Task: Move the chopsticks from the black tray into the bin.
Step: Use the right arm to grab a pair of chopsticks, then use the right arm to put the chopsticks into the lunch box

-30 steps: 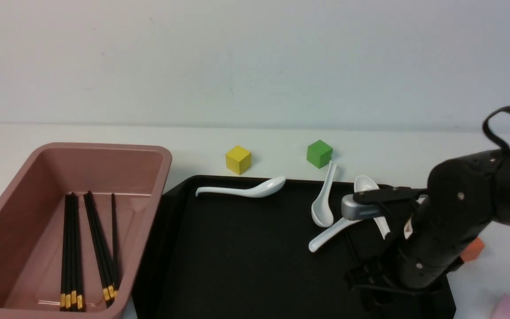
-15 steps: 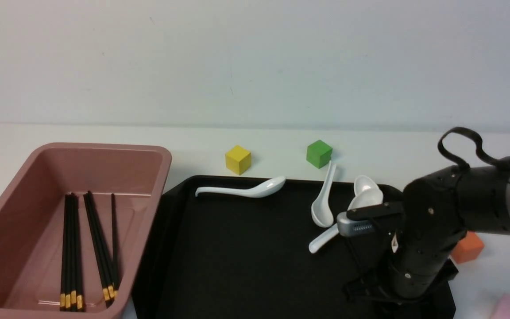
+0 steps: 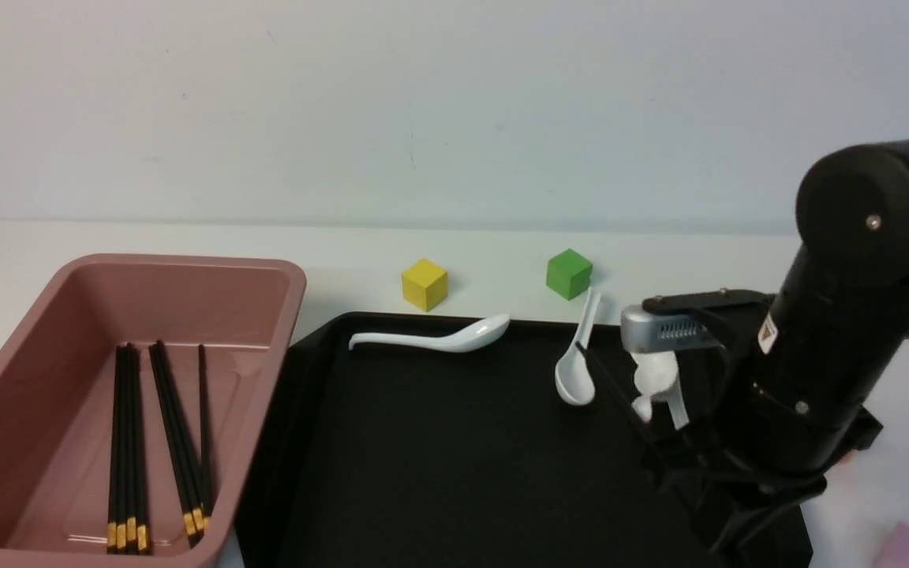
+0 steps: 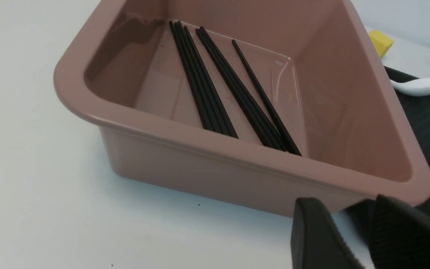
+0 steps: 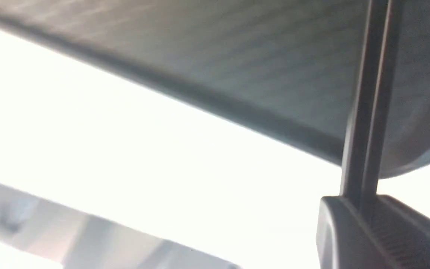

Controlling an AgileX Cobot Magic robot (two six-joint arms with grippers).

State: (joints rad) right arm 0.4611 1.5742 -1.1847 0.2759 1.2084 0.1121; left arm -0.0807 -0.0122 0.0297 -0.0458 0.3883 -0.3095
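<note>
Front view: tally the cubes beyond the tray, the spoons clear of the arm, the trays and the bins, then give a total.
Cubes: 2
Spoons: 2
Tray: 1
Bin: 1
Total: 6

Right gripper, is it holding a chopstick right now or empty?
Holding: the right gripper is shut on a chopstick, which juts out tilted over the black tray.

Plain pale grey-white wall (image 3: 423, 102), flat white tabletop (image 3: 68, 237) below, soft even light

Lab setup: plain white table (image 3: 502, 252), blank wall (image 3: 454, 102).
</note>
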